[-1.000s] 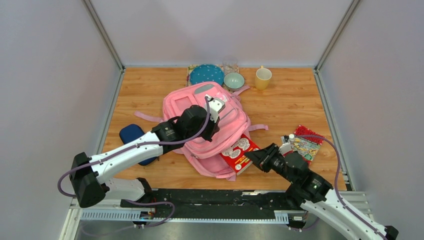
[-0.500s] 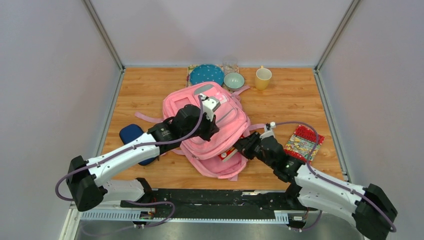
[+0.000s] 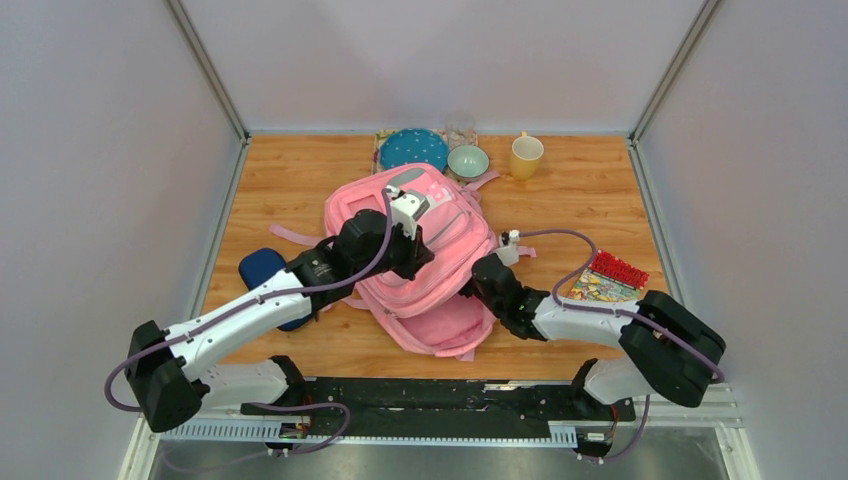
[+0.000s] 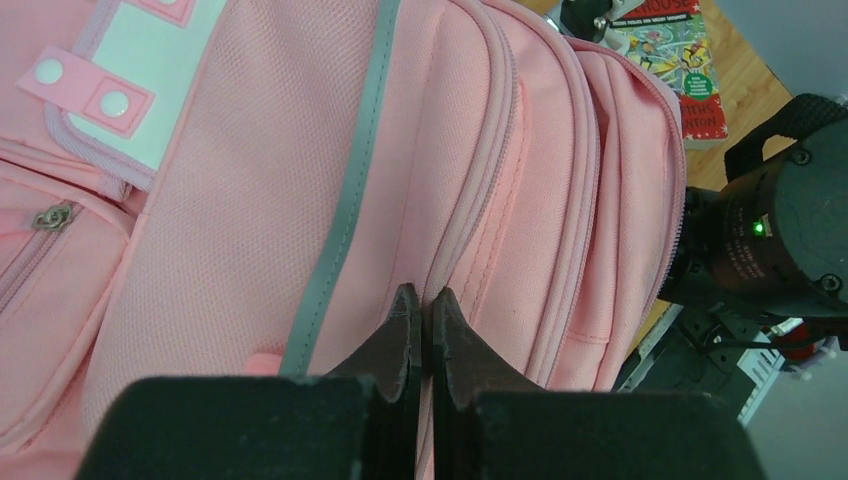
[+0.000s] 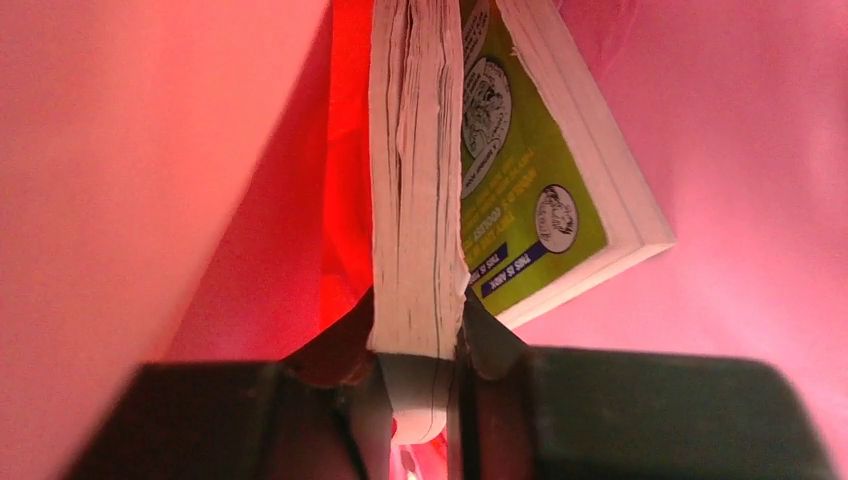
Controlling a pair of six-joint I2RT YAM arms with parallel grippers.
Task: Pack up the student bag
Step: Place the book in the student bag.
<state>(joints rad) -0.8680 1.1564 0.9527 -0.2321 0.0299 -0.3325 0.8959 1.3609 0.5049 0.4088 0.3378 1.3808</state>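
Advanced leftward, right gripper (image 5: 418,345) now reaches inside the student bag (image 3: 445,255) lying mid-table (image 3: 290,180), clamped on a book (image 5: 415,200), while left gripper (image 4: 420,310), closed on its fabric, evidently keeps the mouth open.

Backpack (image 3: 430,250) is flopped down mid-table (image 3: 290,170). Behind it along the far edge, going left to right, you've got a plate (image 3: 413,148), a bowl (image 3: 468,160) with a glass (image 3: 460,128) behind it, then a mug (image 3: 525,156). The bowl is just beside the backpack's top. Pouch (image 3: 262,268) sits just left of the backpack, spare book (image 3: 603,288) well off to its right. Left gripper (image 4: 420,305) rests on top of the backpack, tips together at a zip seam. Right gripper (image 5: 415,335) is inside the backpack from the right side, clamped on a second book (image 5: 415,200).
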